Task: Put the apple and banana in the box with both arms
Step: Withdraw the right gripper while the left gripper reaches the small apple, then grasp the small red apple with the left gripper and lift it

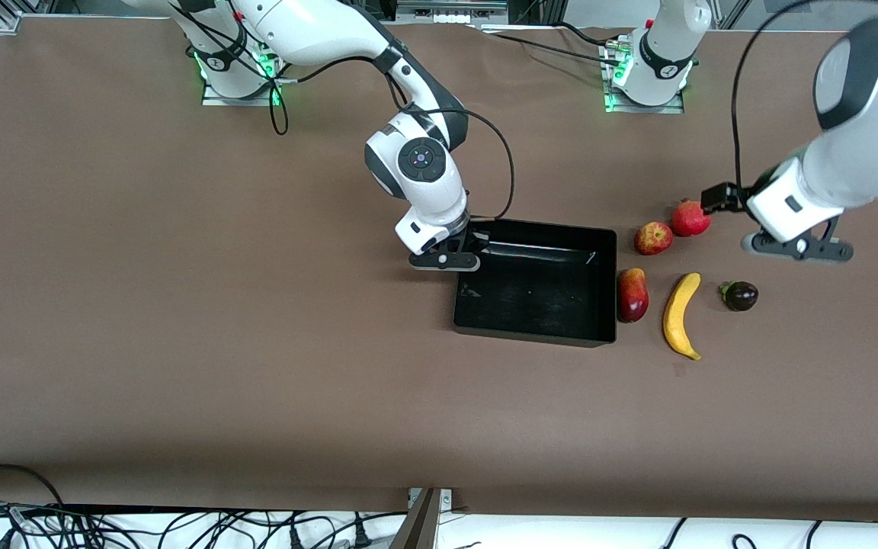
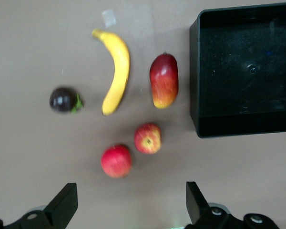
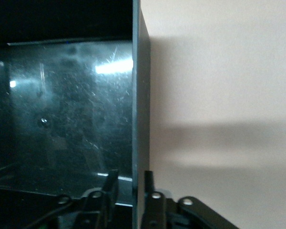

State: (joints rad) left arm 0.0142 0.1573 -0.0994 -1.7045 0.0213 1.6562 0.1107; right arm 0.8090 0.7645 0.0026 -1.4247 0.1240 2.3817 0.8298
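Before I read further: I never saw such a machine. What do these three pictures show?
Two robot arms stand at a brown table. One picture looks down from a high camera facing them; the other two come from cameras on the wrists. On the table lie a black box and, toward the left arm's end, a mango, an apple, a pomegranate, a banana and a dark purple fruit. The right gripper is at the box's corner, its fingers on either side of one wall, slightly apart. The left gripper hangs open over the table beside the pomegranate. Nothing is held.

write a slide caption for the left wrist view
Open left tool over the table above five loose fruits, apple and banana beside the box.
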